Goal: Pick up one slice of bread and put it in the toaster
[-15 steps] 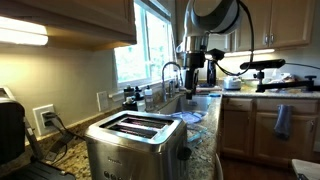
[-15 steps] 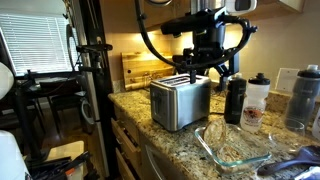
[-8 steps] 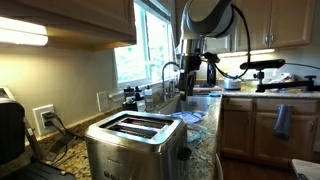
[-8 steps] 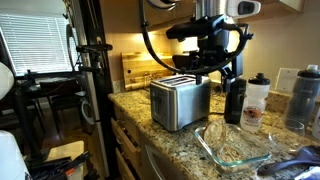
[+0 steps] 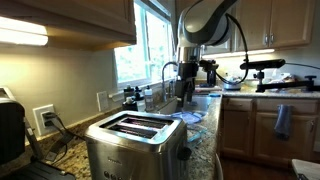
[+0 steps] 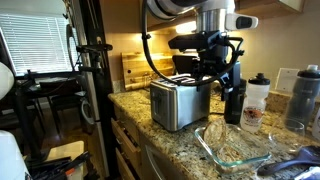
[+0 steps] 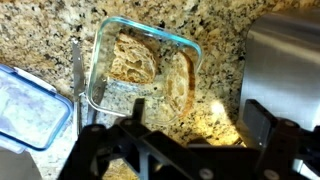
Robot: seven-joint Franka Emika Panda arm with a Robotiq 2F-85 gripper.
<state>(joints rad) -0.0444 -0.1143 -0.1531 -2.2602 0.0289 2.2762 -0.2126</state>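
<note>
Tan slices of bread (image 7: 135,62) lie in a clear glass dish (image 7: 190,48) on the granite counter, seen in the wrist view. The glass dish also shows in an exterior view (image 6: 232,148); the bread is hard to make out there. The brushed steel toaster (image 5: 135,140) (image 6: 180,102) stands on the counter, its side at the right edge of the wrist view (image 7: 285,50). My gripper (image 7: 200,120) is open and empty, hanging above the counter between dish and toaster. It also shows in both exterior views (image 5: 190,88) (image 6: 207,75).
A blue-lidded container (image 7: 25,105) lies left of the dish, with a metal utensil (image 7: 75,75) between them. A black bottle (image 6: 235,100) and a clear bottle (image 6: 257,102) stand beside the toaster. A faucet and sink (image 5: 172,75) are behind. A black appliance (image 5: 10,130) stands nearby.
The arm has come down; my gripper is lower over the counter than a second ago. The jaws stay open. Toaster and dish have not moved.
</note>
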